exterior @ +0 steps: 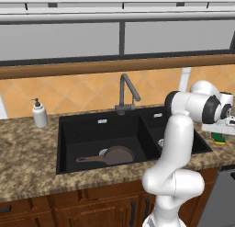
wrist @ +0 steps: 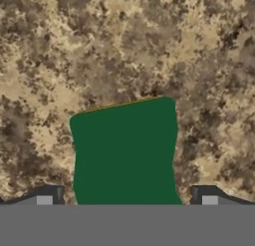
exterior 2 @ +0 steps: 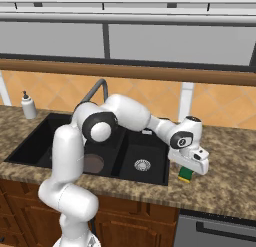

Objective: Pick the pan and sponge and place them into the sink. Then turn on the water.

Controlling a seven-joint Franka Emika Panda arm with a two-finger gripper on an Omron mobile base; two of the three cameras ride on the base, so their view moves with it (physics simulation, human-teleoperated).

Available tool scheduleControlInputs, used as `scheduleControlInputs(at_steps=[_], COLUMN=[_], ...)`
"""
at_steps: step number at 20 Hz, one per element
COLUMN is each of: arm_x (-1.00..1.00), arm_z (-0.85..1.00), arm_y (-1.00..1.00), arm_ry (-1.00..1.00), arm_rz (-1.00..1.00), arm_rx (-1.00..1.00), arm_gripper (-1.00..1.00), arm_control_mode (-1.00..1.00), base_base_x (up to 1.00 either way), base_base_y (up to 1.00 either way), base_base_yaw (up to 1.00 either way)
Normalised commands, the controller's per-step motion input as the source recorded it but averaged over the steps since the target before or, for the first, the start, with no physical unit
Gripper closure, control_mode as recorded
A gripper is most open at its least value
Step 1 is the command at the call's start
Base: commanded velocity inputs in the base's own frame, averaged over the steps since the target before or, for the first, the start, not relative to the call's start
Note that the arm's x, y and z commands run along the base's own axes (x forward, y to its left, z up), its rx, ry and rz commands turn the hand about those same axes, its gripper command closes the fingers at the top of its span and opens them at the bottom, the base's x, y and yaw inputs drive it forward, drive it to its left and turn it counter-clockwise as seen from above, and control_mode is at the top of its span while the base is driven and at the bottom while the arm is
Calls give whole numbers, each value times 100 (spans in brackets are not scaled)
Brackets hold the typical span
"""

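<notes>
The dark pan point(exterior: 117, 155) lies in the large basin of the black sink point(exterior: 92, 127), its handle pointing left. The sponge point(exterior: 219, 139) rests on the granite counter just right of the sink, its green top facing up. My gripper point(exterior 2: 187, 167) hangs directly over the sponge point(exterior 2: 185, 174), pointing down. In the hand view the green top point(wrist: 124, 150) sits between the two fingertips point(wrist: 50, 197), with a small gap on each side; the gripper point(wrist: 127, 200) is open. The grey faucet point(exterior: 126, 90) stands behind the sink with no stream running from it.
A white soap dispenser point(exterior: 40, 113) stands on the counter left of the sink. The small basin point(exterior 2: 150, 148) with its metal drain lies between the sponge and the pan. Brown speckled counter point(exterior 2: 225, 183) stretches to the right; a tiled wall runs behind.
</notes>
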Motion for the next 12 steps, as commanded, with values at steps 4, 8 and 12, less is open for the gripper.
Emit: scheduleControlInputs(at_steps=[4,8,12], arm_x=[0,0,0], arm_z=[-19,-42,-29], arm_y=[23,0,0], arm_ry=[1,2,0], arm_rz=[4,1,0], arm_rx=[0,0,0], arm_gripper=[-100,-100,100], arm_control_mode=[-100,-100,-100], base_base_x=[0,0,0], base_base_y=[0,0,0], base_base_yaw=[0,0,0])
